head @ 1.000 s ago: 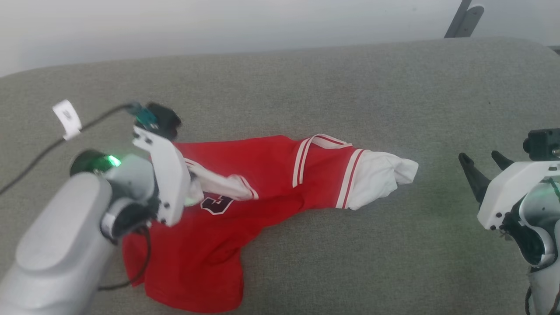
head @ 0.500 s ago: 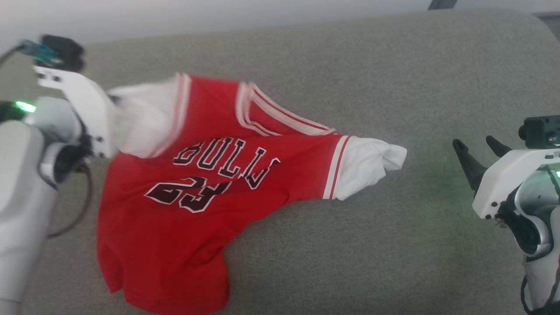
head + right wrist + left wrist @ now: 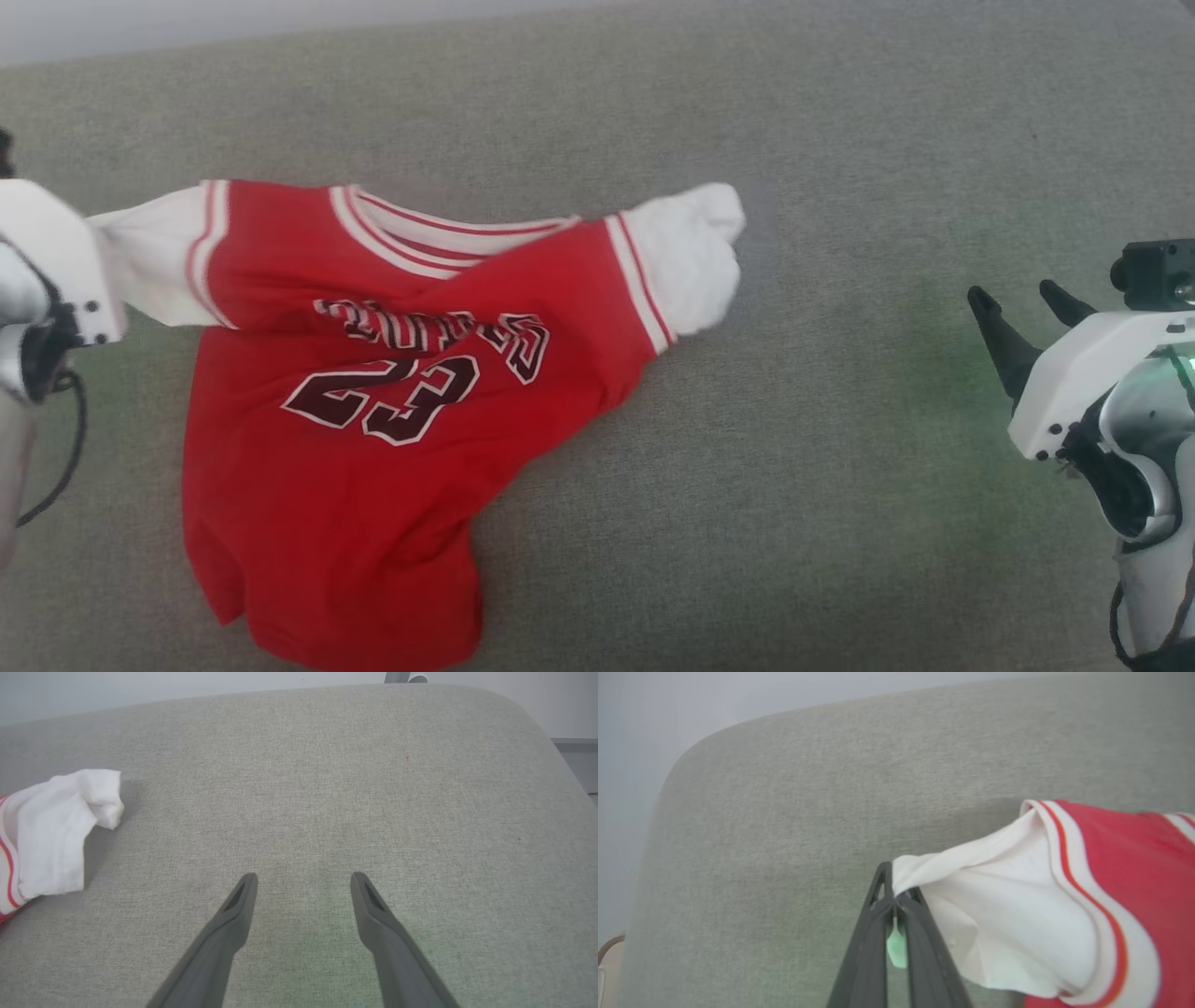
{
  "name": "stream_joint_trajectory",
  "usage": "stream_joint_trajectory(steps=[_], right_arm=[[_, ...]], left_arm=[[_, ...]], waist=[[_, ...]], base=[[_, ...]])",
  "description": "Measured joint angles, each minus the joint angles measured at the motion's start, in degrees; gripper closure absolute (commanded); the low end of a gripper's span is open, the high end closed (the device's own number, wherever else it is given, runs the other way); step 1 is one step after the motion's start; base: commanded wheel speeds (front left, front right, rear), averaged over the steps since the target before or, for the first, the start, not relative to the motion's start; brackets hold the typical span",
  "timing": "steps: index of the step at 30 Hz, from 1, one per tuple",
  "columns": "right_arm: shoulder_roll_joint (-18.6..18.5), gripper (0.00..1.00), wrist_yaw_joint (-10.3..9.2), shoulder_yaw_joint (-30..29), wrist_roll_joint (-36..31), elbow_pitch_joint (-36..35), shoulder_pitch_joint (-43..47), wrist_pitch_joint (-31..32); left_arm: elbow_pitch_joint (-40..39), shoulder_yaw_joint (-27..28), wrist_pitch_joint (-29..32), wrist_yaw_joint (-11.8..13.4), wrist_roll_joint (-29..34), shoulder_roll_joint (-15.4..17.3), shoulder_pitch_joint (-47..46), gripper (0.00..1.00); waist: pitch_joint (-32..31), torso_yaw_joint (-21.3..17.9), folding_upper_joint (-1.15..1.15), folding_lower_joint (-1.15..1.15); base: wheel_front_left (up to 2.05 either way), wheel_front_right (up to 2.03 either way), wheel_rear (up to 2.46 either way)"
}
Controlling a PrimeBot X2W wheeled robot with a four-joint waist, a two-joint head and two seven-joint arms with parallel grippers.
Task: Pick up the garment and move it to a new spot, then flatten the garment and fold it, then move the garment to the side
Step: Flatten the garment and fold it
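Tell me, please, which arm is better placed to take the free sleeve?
Probably right: the right gripper is open, empty, nearer the free sleeve; the left gripper holds the shirt's other sleeve.

Shirt (image 3: 373,401) lies on the cushion's (image 3: 840,523) left half, one sleeve (image 3: 1008,914) in my left gripper (image 3: 891,892) toward the left edge; my right gripper (image 3: 1013,291) over its right side.
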Motion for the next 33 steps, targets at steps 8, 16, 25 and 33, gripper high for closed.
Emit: stream_joint_trajectory(steps=[8,16,25,33], right_arm=[[0.3,0.00,0.00,-0.2,-0.4,-0.4,-0.1,0.4],[0.3,0.00,0.00,0.4,-0.6,-0.5,-0.1,0.5],[-0.5,0.00,0.00,1.1,-0.3,-0.1,0.7,1.5],[-0.5,0.00,0.00,1.9,0.3,0.8,1.9,1.8]], left_arm=[[8.3,0.2,-2.4,-0.2,0.2,0.3,-0.4,1.00],[11.6,0.4,-4.4,-3.9,-1.9,-2.5,-2.6,0.00],[10.3,-1.4,-10.4,-6.6,-1.7,-4.4,-2.7,0.00],[4.3,-2.1,-18.4,-7.3,-1.5,-5.8,1.8,0.00]], waist=[[0.1,1.2,0.00,0.00],[-1.2,2.7,0.00,0.00],[-5.1,6.2,0.00,0.00],[-8.6,11.3,0.00,0.00]], base=[[0.00,0.00,0.00],[0.00,0.00,0.00],[0.00,0.00,0.00],[0.00,0.00,0.00]])
